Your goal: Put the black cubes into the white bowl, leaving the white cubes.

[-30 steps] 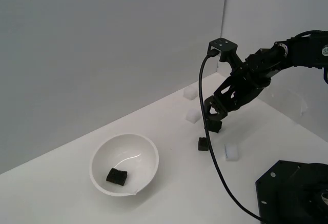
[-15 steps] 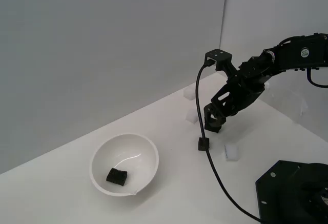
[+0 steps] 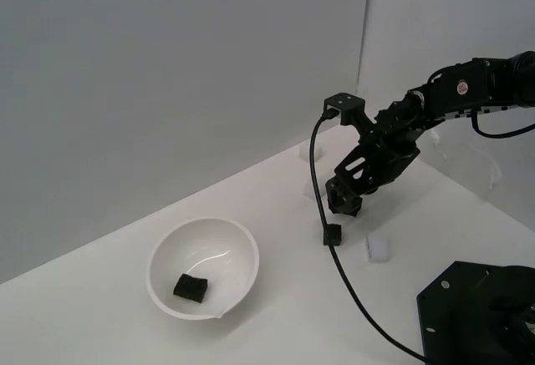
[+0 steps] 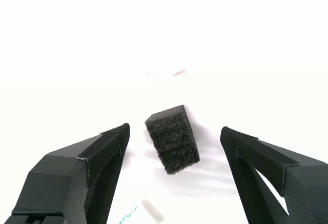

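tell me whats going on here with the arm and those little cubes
A single black robot arm is sorting. Its gripper hangs open just above a small black foam cube on the white table, jaws either side of it, not touching. Another black cube already lies in the round glossy white bowl. A white cube sits nearby.

Glossy white bowl (image 3: 203, 266); black cube (image 4: 172, 138) coarse, matte, seemingly foam; tool (image 4: 174, 147) matte black, perhaps plastic.
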